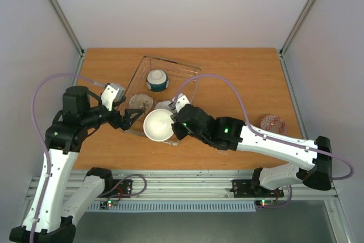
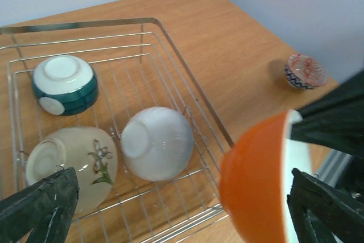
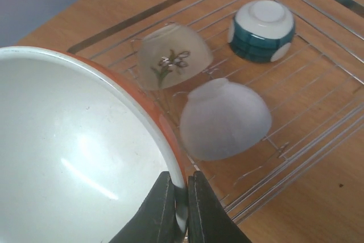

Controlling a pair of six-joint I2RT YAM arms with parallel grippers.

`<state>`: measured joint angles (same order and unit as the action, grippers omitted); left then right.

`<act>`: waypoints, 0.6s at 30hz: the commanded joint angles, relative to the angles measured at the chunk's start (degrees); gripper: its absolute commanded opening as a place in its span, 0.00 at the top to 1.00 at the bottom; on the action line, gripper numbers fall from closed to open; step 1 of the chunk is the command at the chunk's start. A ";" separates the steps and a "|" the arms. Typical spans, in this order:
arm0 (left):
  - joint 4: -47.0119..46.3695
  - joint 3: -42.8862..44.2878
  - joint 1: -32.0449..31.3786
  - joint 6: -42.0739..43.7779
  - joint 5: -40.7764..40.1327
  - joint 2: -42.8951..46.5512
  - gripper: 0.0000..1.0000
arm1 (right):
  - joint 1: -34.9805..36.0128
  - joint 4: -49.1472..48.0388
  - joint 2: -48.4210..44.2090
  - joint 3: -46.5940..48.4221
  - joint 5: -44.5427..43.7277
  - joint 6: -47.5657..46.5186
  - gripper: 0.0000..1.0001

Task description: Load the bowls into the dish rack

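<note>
Orange bowl (image 3: 85, 140) | right fingers (image 3: 161, 209) pinch rim | left fingers (image 2: 42, 206) spread wide

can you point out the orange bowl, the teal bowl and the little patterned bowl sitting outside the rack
orange bowl (image 2: 256, 180), left wrist view, on its orange outer wall
teal bowl (image 2: 71, 96), left wrist view, on its teal side band
patterned bowl (image 2: 306, 71), left wrist view, on its middle

No text, label, brand, number or sign can be read in any view. The orange bowl (image 3: 85, 140), the dish rack (image 2: 74, 24) and the counter (image 2: 227, 38) carry no legible lettering; the cream bowl (image 2: 79, 166) bears only a painted sprig.
</note>
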<state>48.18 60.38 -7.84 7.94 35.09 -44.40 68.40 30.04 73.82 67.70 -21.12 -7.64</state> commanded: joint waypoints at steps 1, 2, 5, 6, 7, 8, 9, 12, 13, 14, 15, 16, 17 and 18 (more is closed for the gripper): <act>0.82 -0.52 1.65 0.03 10.04 0.18 0.01 | -4.38 -3.92 0.52 0.50 0.20 -0.01 0.99; 1.04 -0.46 2.48 -0.06 12.89 0.04 0.01 | -5.37 -4.28 0.81 0.35 0.96 0.26 0.99; 1.58 -0.37 5.45 -0.70 21.43 -0.52 0.01 | -7.28 -6.65 0.91 -1.16 2.57 0.35 0.99; 1.66 -0.46 6.38 -0.94 23.87 -0.75 0.01 | -7.70 -7.51 0.70 -1.68 2.91 0.27 0.99; 1.79 -0.58 7.01 -1.05 25.67 -1.05 0.01 | -8.13 -8.37 0.52 -2.22 3.41 0.18 0.99; 1.87 -0.75 7.12 -1.21 26.99 -1.46 0.01 | -8.68 -9.21 0.19 -2.75 4.05 0.09 0.99; 1.91 -0.93 8.05 -1.29 27.64 -1.77 0.00 | -9.25 -10.13 -0.28 -3.32 5.22 0.01 0.99; 1.91 -1.39 9.13 -1.47 28.33 -2.60 0.01 | -11.22 -14.72 -1.86 -5.73 9.82 -0.49 0.99; 1.93 -1.45 9.16 -1.52 28.67 -2.76 0.01 | -12.02 -16.44 -2.51 -7.22 11.99 -0.39 0.99; 1.90 -1.45 9.18 -1.53 29.08 -2.79 0.01 | -12.85 -18.76 -3.44 -8.61 14.68 -0.16 0.99; 1.91 -1.46 9.16 -1.57 29.40 -2.75 0.01 | -13.73 -21.03 -4.08 -9.89 17.34 0.19 0.99; 1.91 -1.53 9.18 -1.61 29.49 -2.62 0.01 | -14.45 -23.08 -4.58 -11.10 19.65 0.58 0.99; 1.88 -1.57 9.16 -1.55 29.51 -2.54 0.01 | -15.18 -25.07 -5.05 -12.20 22.23 1.01 0.99; 1.83 -1.74 9.15 -1.53 29.51 -2.46 0.01 | -15.99 -26.85 -5.31 -13.11 24.20 1.37 0.99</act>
<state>50.39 59.24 0.99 6.87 61.23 -47.31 54.92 15.75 71.68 57.01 -7.66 -7.77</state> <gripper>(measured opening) 0.994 0.058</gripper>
